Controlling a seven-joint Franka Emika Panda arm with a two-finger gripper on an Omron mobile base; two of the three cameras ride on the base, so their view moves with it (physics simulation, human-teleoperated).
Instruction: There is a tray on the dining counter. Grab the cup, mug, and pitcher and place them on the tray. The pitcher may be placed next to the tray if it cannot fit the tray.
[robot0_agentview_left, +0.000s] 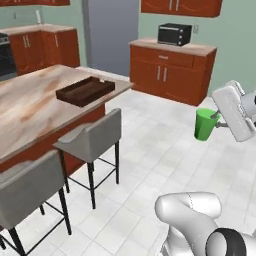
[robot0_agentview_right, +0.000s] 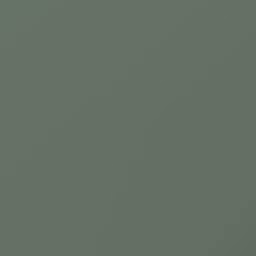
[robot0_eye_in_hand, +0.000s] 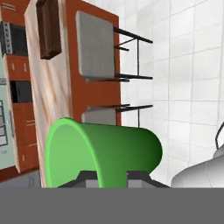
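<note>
cup (robot0_agentview_left: 203, 125): was bright green
tray (robot0_agentview_left: 85, 91): was dark brown
dining counter (robot0_agentview_left: 30, 107): had a beige-and-brown marbled top, reddish-brown base
stools (robot0_agentview_left: 92, 140): had grey seats, black legs
floor (robot0_agentview_left: 150, 165): was white tile
microwave (robot0_agentview_left: 174, 34): was black
cabinets (robot0_agentview_left: 167, 72): were reddish-brown

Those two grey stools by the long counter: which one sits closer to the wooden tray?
The farther stool, the one beside the counter's end. The tray lies on the counter just above and behind it; the other stool stands nearer the camera, farther along from the tray.
</note>
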